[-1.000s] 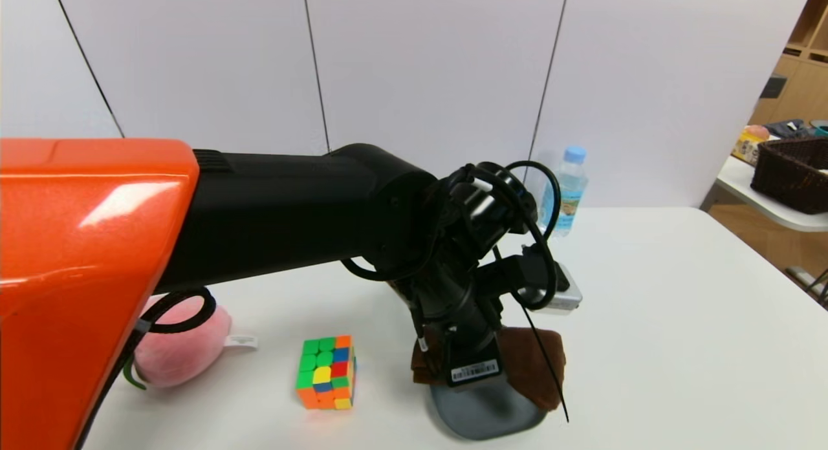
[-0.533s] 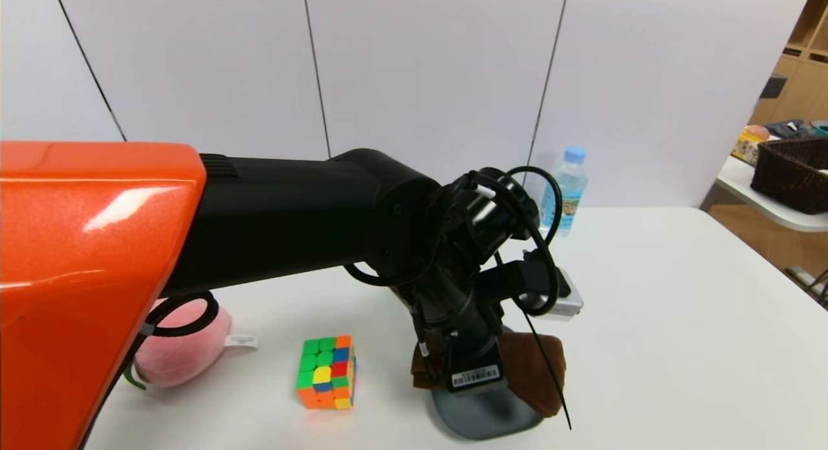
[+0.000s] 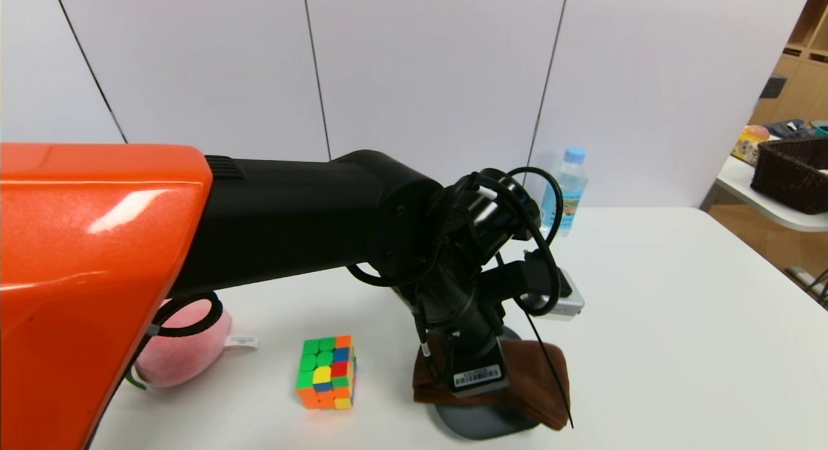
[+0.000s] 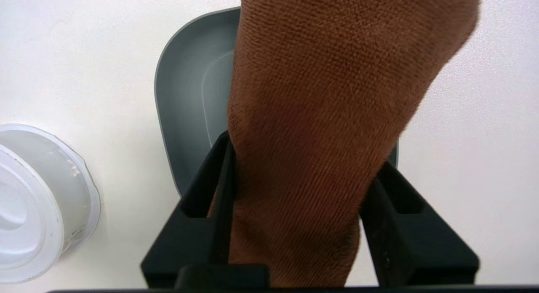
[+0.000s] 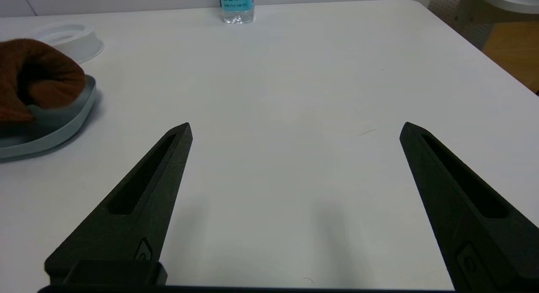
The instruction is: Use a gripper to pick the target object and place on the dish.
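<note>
The left gripper is opened, with the towel between its fingers; the towel is draped over the dish, its ends overhanging toward nine and four o'clock; the right gripper is parked above the table.

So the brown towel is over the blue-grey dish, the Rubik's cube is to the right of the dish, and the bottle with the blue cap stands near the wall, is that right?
Not quite: the head view shows the cube to the left of the dish. The rest holds.
</note>
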Motion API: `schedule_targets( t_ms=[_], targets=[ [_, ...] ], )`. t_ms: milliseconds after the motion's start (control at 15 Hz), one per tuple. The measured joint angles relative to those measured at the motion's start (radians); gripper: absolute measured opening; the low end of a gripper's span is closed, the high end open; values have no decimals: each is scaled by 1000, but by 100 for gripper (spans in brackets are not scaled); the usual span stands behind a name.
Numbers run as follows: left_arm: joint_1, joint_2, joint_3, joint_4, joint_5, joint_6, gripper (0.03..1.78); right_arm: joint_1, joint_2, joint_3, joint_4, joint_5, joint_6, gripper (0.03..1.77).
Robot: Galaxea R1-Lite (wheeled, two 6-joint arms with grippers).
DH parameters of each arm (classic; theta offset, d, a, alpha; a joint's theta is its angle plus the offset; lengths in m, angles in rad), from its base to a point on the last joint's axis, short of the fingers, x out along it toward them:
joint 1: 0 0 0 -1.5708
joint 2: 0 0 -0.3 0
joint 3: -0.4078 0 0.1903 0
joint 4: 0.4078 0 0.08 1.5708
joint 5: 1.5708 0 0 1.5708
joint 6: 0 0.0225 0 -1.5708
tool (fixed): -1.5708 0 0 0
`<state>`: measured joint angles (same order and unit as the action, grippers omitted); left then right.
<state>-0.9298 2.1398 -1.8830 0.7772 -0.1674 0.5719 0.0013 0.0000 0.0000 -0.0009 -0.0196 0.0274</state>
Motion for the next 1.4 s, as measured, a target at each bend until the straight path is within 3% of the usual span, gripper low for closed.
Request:
schedule_targets(
  t_ms=[267, 600, 1200, 1400],
  targets=[
    [0, 1, 1, -1, 0, 0, 125, 0, 0, 0, 0, 0, 0, 171],
    [1, -3, -4, -3, 0, -1, 146, 0, 0, 0, 0, 0, 0, 171],
    [7, -161, 0, -10, 2, -125, 163, 0, 0, 0, 0, 0, 0, 171],
    [35, -266, 79, -79, 7, -191, 165, 0, 0, 0, 0, 0, 0, 171]
  ],
)
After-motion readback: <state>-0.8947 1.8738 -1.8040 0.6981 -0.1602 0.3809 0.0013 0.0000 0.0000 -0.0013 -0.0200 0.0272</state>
